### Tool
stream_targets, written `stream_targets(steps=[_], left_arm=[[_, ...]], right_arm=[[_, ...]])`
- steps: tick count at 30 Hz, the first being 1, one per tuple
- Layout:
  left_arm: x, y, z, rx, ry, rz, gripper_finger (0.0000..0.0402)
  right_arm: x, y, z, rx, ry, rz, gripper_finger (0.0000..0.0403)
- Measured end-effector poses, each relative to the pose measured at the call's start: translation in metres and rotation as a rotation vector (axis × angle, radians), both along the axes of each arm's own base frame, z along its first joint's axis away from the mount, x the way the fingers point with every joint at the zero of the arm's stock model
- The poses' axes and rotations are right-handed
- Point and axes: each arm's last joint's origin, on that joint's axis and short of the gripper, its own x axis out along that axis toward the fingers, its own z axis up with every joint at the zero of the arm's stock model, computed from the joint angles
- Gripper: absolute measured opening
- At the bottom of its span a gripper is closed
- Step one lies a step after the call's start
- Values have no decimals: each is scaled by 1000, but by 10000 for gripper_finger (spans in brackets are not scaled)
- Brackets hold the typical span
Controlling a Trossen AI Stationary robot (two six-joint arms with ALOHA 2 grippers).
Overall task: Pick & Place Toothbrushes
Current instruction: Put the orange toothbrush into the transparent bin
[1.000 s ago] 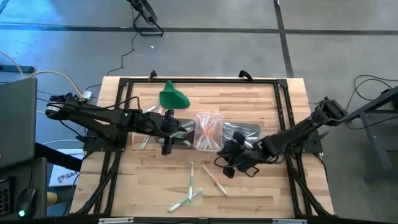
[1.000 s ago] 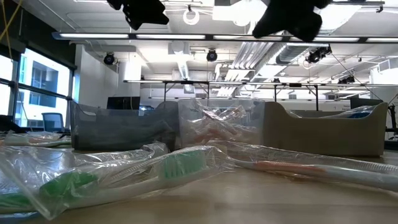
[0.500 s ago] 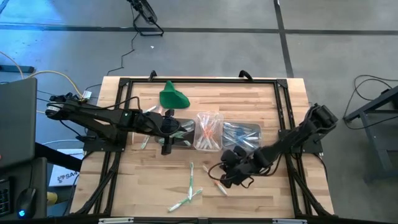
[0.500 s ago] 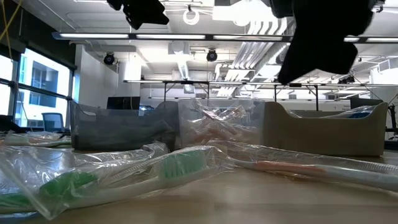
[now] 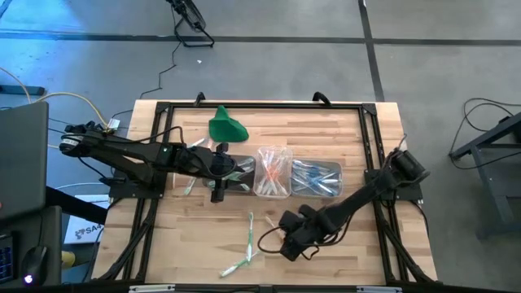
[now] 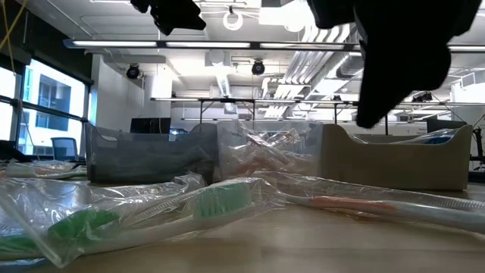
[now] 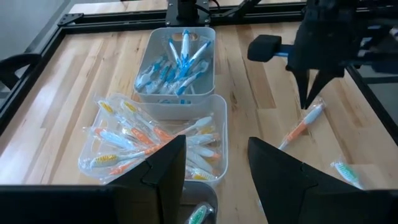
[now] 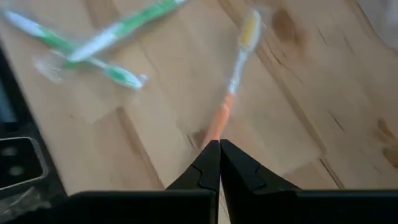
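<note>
Table: a pale wooden butcher-block top (image 5: 326, 130) edged by a black metal frame, seen whole from above.
Left arm: reaches in from the left side of the table to the row of tubs; the left gripper (image 7: 214, 165) hangs above the green-brush tub with its fingers spread apart, holding nothing.
Right arm: comes in from the right edge and stretches toward the front middle of the table; the right gripper (image 8: 219, 146) is pinched closed, empty, its tips poised just over the handle end of the orange toothbrush.
Tubs: three small tubs side by side at mid-table. The left tub (image 5: 236, 172), partly under the left gripper, holds green brushes; the middle tub (image 5: 273, 172) holds orange-pink ones; the right tub (image 5: 316, 177) holds blue ones.
Green lump: a solid green cloth-like piece (image 5: 225, 126) behind the tubs, toward the back left.
Loose green toothbrushes: wrapped green toothbrushes (image 5: 248, 242) lie crossed on the bare wood in front of the tubs, left of the right gripper.
Orange toothbrush: a single wrapped orange toothbrush (image 7: 303, 126) lies flat on the wood directly under the right gripper, apart from the green ones.
</note>
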Motion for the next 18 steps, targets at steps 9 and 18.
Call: stream_targets(steps=[9,18], left_arm=[[0,0,0,0,0,0,167],[0,0,0,0,0,0,167]], right_arm=[[2,0,-5,38,31,-44,4],[0,0,-8,52,50,-55,100]])
